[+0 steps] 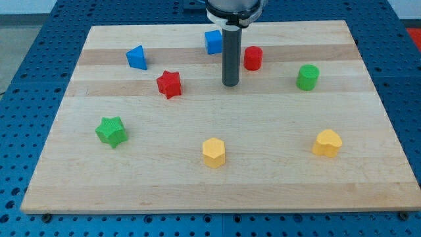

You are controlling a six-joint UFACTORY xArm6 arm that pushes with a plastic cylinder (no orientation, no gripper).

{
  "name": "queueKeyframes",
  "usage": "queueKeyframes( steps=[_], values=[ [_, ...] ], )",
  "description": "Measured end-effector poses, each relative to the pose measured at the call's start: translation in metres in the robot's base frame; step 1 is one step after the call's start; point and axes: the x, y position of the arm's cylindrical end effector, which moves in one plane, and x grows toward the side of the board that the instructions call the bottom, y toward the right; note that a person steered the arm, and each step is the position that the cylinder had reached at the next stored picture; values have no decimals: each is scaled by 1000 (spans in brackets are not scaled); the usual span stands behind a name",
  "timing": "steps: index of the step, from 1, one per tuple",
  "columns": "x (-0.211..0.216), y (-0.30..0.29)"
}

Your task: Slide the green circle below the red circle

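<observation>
The green circle [307, 77] stands at the board's right, to the right of and a little lower than the red circle [253, 58]. My tip [229, 83] rests on the board just left of and below the red circle, well left of the green circle. It touches no block.
A blue cube [213, 41] sits right behind the rod. A blue triangle [137, 57] and a red star [169, 83] lie to the left. A green star [111, 131], a yellow hexagon [214, 152] and a yellow heart [327, 143] lie lower down on the wooden board [368, 184].
</observation>
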Motion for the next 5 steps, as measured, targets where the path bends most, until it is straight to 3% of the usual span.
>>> queueKeyframes(
  steps=[1, 3, 5],
  values=[
    [-20, -10],
    [-2, -29],
    [-6, 95]
  ],
)
